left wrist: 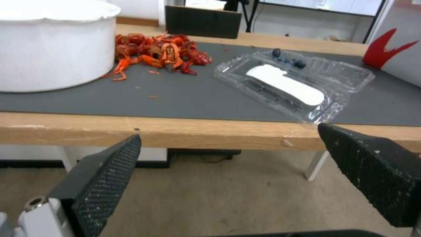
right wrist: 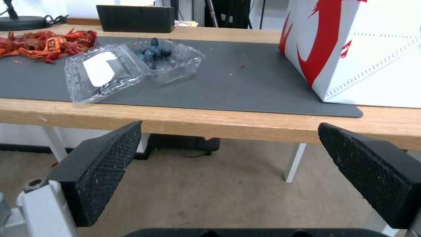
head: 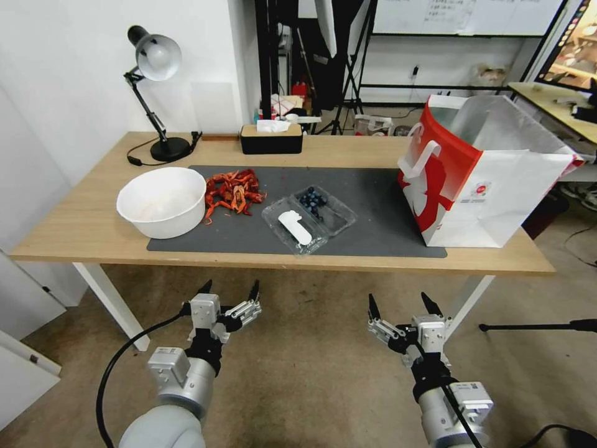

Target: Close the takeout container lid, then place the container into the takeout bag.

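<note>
Container (head: 309, 219) lies open on mat (head: 373, 205); left gripper (head: 229, 290) and right gripper (head: 401, 303) jaws spread

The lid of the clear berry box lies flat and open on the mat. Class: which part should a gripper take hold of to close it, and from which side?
Probably the lid's free long edge, the one nearest the table's front edge, approached from the robot's side. The hinge joins it to the berry half on the far side, so lifting the near rim should swing it over the berries. The left gripper waits open in front of the table.
</note>
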`<state>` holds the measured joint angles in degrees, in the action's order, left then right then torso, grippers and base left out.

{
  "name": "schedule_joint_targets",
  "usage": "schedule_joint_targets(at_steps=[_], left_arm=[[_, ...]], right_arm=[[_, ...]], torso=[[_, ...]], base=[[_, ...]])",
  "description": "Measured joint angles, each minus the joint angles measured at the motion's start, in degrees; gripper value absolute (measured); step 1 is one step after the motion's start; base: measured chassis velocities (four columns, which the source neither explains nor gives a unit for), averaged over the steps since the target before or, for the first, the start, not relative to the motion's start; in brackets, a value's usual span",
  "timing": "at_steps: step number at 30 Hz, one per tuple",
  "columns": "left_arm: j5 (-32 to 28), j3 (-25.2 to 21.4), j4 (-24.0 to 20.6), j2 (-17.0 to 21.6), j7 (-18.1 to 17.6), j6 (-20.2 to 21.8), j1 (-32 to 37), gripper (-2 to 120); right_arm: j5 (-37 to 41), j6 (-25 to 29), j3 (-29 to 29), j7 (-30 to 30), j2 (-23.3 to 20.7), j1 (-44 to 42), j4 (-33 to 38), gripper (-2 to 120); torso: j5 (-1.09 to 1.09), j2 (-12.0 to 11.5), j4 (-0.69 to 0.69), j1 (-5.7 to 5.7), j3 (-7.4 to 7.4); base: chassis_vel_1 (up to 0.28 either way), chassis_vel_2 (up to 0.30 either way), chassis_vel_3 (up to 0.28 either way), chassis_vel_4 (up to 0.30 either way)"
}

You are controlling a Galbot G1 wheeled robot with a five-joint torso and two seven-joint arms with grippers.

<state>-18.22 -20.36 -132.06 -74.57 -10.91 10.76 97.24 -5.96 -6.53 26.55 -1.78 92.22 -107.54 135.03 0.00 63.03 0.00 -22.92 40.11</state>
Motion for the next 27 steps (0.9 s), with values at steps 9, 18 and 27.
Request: schedule_joint_targets(at_steps=[9,18,27], left_arm=[[0.0,-0.1,1.0,0.9,1.2,-0.3,-0.3,100],[0.1,-0.6,1.5,0.9,1.5,-1.0,-0.1,100],[0.2,-1.2,2.0,0.9,1.4,-1.7,0.0,100]], right_arm=[[1.2,-0.2,1.5,-0.1,-0.9,1.7,-0.6,100],[2.8,-1.0,2.1,-0.7,-2.9,4.3,-2.1,100],[5.7,-1.4,2.1,-1.4,-5.2,9.2,-4.3,100]], torso=[[0.00,0.0,-0.01,0.00,0.00],[0.01,0.0,0.00,0.00,0.00],[0.00,0.0,0.00,0.00,0.00]], base=[[0.000,0.000,0.000,0.000],[0.000,0.000,0.000,0.000],[0.000,0.000,0.000,0.000]])
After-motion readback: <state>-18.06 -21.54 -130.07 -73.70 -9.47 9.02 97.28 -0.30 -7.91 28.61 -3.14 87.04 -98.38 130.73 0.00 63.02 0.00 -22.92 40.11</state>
